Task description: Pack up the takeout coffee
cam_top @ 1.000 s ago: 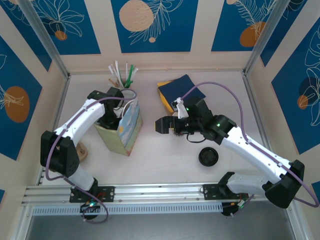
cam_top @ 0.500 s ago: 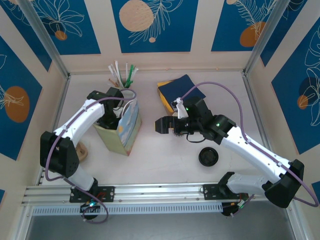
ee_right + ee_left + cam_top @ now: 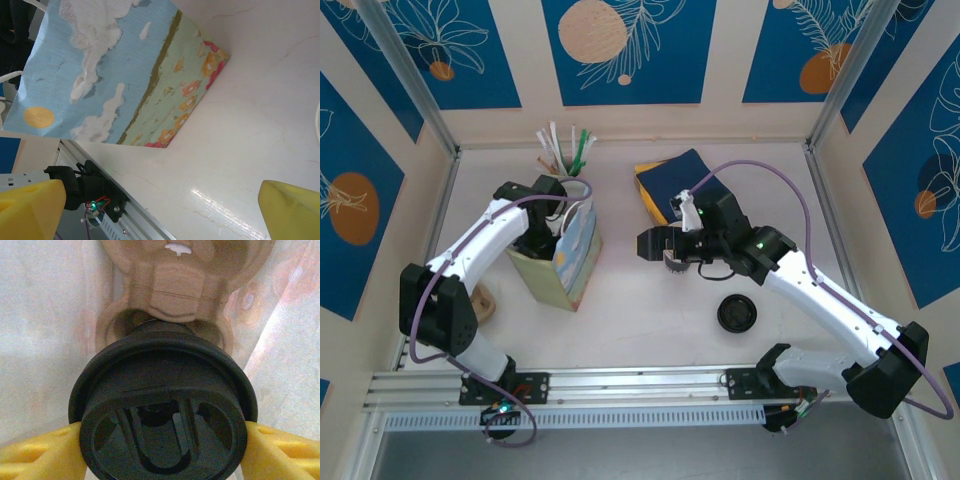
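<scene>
From above, the left arm (image 3: 490, 232) dips into the paper bag (image 3: 578, 250), and the right end effector (image 3: 650, 244) hovers right of the bag over the bench (image 3: 640, 310).

Left wrist: inside the bag, the left end effector (image 3: 162, 452) is clamped on the takeout coffee (image 3: 160, 390) at its lid.

Right wrist: the fingers (image 3: 30, 207) are spread wide apart beside the bag.

**Left wrist:** takeout coffee (image 3: 160, 365) seen lid-first; cup body hidden behind lid (image 3: 165, 440), lid's lower rim cut by btm edge. Left fingers (image 3: 37, 457) cropped at btm corners.

**Top ext.:** paper bag (image 3: 578, 255) walls + left arm (image 3: 490, 235) hide bag's contents.

**Right wrist:** bag top cropped; right fingers (image 3: 287, 210) cropped; white curved edge (image 3: 317, 120) at R margin, unidentifiable.
</scene>
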